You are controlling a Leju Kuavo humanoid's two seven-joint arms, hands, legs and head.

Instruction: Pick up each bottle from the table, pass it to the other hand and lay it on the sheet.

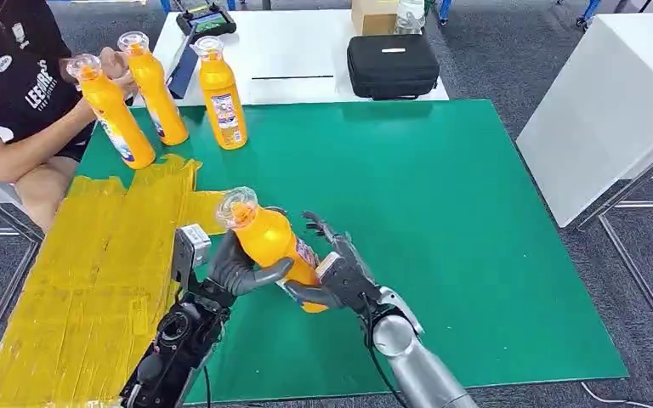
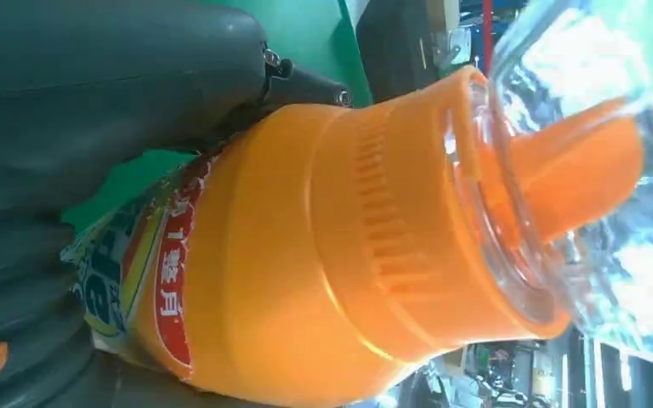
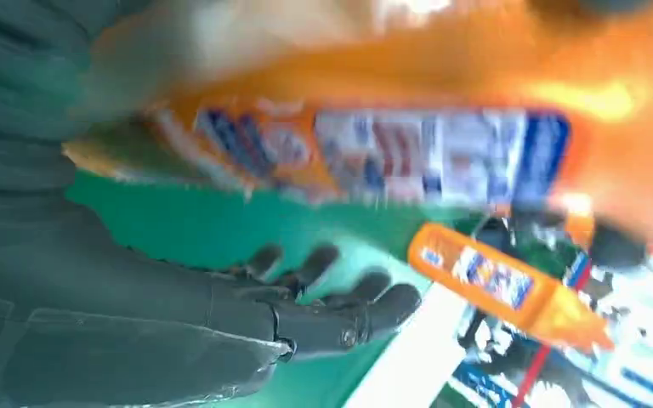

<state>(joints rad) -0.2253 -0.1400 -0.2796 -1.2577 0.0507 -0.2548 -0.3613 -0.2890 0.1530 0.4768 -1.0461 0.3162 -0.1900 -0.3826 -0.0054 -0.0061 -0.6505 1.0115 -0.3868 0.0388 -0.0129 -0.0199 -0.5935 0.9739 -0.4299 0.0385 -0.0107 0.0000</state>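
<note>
- Right now the left hand [image 1: 238,268] has its thumb and fingers wrapped around the body of an orange bottle [image 1: 276,242], which it holds above the green mat [image 1: 442,221], tilted with its clear cap toward the yellow sheet [image 1: 93,280].
- Seen from the left wrist, the same bottle [image 2: 306,255] lies right against the hand, its ribbed orange collar and clear cap pointing away from the palm.
- The right hand [image 1: 336,272] sits just beside the bottle's lower end, its thumb across the near side and its fingers spread apart past the label; whether it presses on the bottle I cannot tell.
- From the right wrist the picture is blurred: the bottle's label [image 3: 408,157] passes close over the dark fingers [image 3: 340,306], which stay spread rather than curled around it.
- Three more orange bottles [image 1: 221,93] stand at the far edge of the mat, two of them in front of a seated person [image 1: 17,93].
- Behind the mat, a black case [image 1: 391,64] rests on a white table [image 1: 298,51].
</note>
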